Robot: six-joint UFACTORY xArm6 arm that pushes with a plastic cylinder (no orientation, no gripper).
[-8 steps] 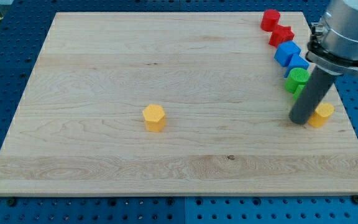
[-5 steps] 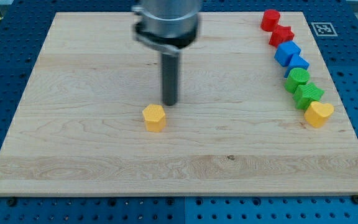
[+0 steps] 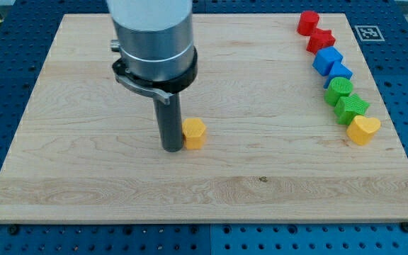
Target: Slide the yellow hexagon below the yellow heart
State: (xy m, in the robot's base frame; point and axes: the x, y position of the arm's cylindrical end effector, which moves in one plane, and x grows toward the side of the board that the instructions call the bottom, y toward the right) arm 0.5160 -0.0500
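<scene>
The yellow hexagon (image 3: pixel 194 133) lies near the middle of the wooden board (image 3: pixel 83 177). My tip (image 3: pixel 172 148) touches its left side, slightly toward the view's bottom. The yellow heart (image 3: pixel 363 130) lies far to the view's right, at the lower end of a column of blocks near the board's right edge.
Above the yellow heart, running toward the view's top, stand two green blocks (image 3: pixel 351 108) (image 3: pixel 339 88), two blue blocks (image 3: pixel 339 71) (image 3: pixel 326 59) and two red blocks (image 3: pixel 321 40) (image 3: pixel 307 23). A marker tag (image 3: pixel 369 32) is stuck at the board's top right corner.
My tip went from beside the yellow heart to above the hexagon, then round to its left. The hexagon has slid a little to the view's right.
</scene>
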